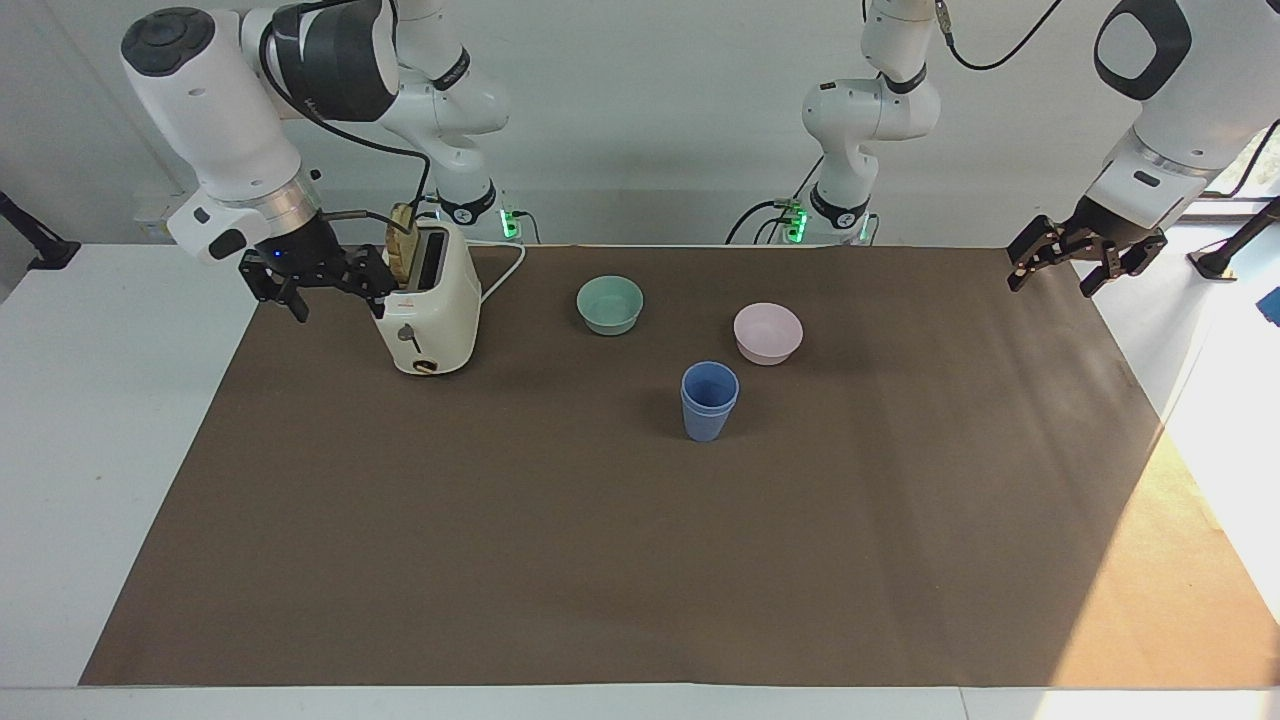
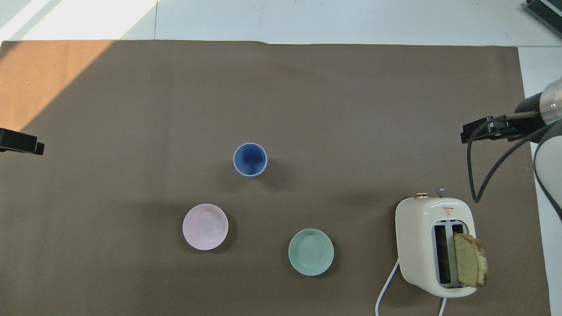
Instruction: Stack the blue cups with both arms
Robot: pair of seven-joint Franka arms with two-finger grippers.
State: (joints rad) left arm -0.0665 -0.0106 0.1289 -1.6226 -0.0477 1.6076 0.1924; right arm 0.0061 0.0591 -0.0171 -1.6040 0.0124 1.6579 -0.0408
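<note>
The two blue cups (image 1: 709, 400) stand nested as one stack, upright on the brown mat, farther from the robots than both bowls; they also show in the overhead view (image 2: 250, 159). My right gripper (image 1: 338, 306) is open and empty, in the air close beside the toaster at the right arm's end of the table; in the overhead view only its black body shows (image 2: 483, 130). My left gripper (image 1: 1050, 284) is open and empty, over the mat's edge at the left arm's end, and shows in the overhead view (image 2: 21, 143). Both are far from the cups.
A cream toaster (image 1: 430, 312) with a slice of bread (image 2: 470, 266) in its slot stands near the right arm's base. A teal bowl (image 1: 610, 304) and a pink bowl (image 1: 768, 333) sit between the cups and the robots. The brown mat (image 1: 600, 560) covers the table.
</note>
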